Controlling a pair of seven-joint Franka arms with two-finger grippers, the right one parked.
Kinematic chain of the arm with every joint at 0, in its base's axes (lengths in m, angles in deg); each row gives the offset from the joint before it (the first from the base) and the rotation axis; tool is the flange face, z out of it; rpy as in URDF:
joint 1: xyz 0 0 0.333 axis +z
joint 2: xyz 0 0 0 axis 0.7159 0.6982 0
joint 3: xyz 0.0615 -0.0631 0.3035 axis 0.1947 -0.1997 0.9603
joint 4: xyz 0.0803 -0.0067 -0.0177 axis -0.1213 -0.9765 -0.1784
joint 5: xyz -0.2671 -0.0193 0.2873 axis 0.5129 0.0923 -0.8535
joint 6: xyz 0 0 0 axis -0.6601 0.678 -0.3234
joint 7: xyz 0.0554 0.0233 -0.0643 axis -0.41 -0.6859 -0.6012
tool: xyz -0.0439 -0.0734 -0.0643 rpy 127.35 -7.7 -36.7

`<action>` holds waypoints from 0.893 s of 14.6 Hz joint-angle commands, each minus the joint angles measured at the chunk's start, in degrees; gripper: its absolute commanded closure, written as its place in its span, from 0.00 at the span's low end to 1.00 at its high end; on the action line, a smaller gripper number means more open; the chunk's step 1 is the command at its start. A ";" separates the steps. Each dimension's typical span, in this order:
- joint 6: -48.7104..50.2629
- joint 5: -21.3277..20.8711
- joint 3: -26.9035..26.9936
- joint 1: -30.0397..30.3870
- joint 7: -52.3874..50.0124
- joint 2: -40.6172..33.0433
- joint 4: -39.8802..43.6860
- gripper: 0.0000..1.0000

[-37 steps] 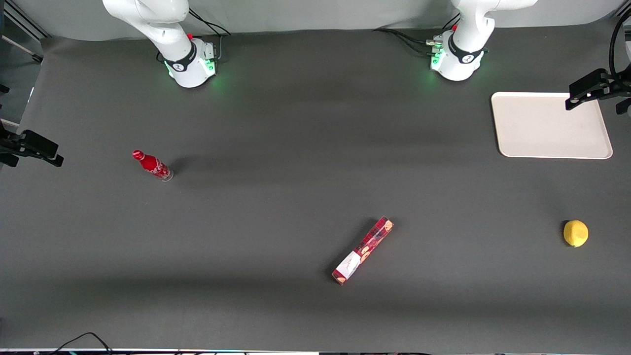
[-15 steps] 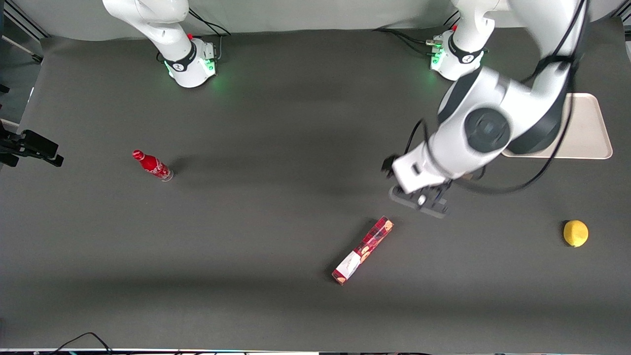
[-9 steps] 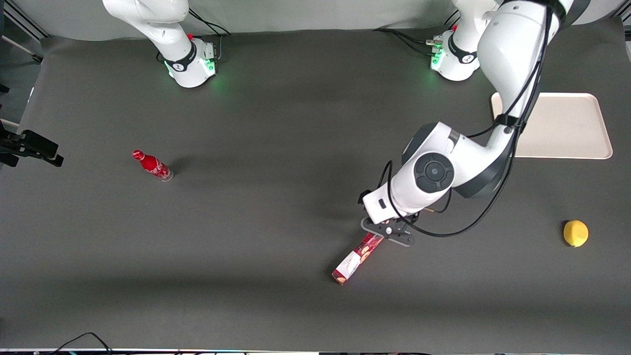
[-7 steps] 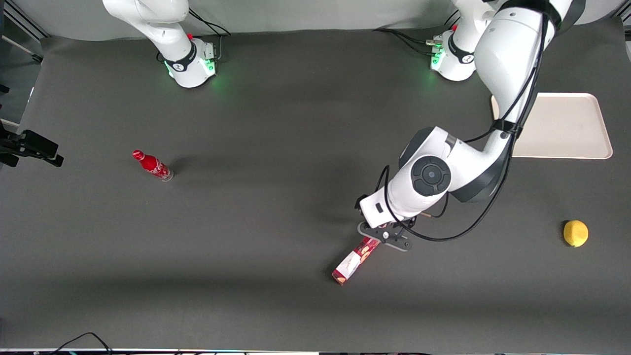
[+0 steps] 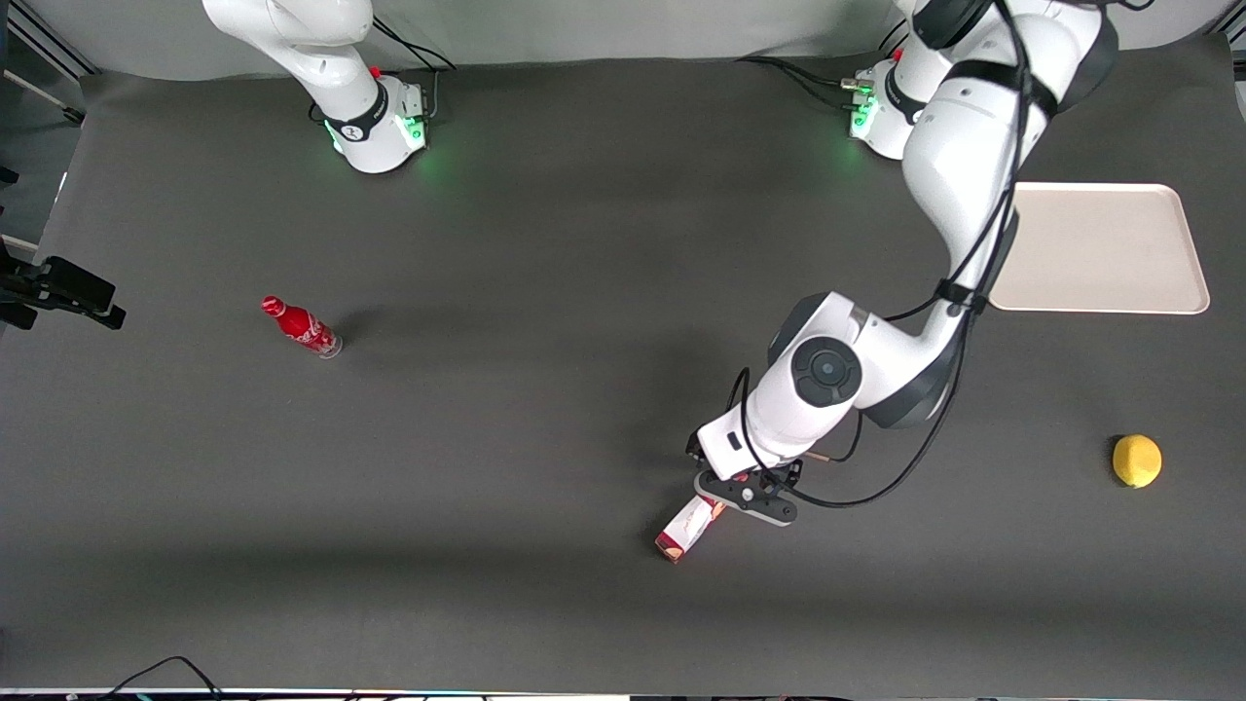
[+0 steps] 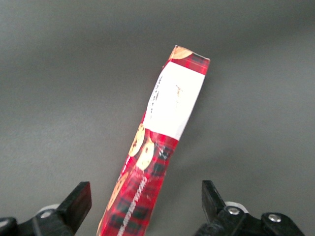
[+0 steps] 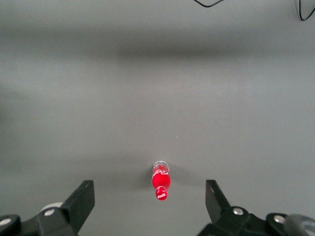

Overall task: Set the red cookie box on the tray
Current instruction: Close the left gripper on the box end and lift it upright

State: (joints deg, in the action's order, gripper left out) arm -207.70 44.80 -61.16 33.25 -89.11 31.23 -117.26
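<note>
Since the earlier frames, left arm has swung off the tray end and come down over the box; box itself unmoved.

Claw [image 6: 143, 209] released, fingers [image 6: 76, 204] spread wide, one either side of the box [image 6: 157, 147], neither touching. In the front view the claw [image 5: 746, 490] sits over the plaid half of the box, so only the white-panel end [image 5: 684, 529] shows clear of it. Fingers stand across the box's narrow width — likely the only way this spread can close on it.

Box lies flat on the bench [image 5: 545, 409], diagonal, white end nearer the front camera. Not yet gripped, not yet lifted.

Tray [image 5: 1100, 248] well apart from the box, toward the working arm's end and farther from the front camera; bare, partly crossed by the arm.

Lemon [image 5: 1137, 461] sits toward the working arm's end, nearer the front camera than the tray, off the probable carry line. Small red bottle [image 5: 301, 326] stands toward the parked arm's end, well apart from everything.

Judgement: approach stage, claw hovering over the box. Next comes lowering, then closing. A grip off-centre on a long carton may let the free end sag.
</note>
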 commanded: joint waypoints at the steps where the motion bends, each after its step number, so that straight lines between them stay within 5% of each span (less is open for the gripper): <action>1: -2.64 -3.02 2.05 -2.04 -1.61 3.90 3.03 0.00; 6: -5.99 -5.31 2.22 -2.12 -2.66 7.33 3.46 0.00; 7: -5.99 -5.58 2.22 -2.21 -4.75 7.33 3.38 0.14; 10: -5.99 -7.77 2.22 -2.65 -11.96 8.39 3.38 0.97; 13: -6.08 -7.78 2.13 -2.30 -12.86 8.13 3.38 1.00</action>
State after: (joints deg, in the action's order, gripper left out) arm -214.05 38.39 -59.72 31.69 -99.29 38.55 -116.01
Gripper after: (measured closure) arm 0.612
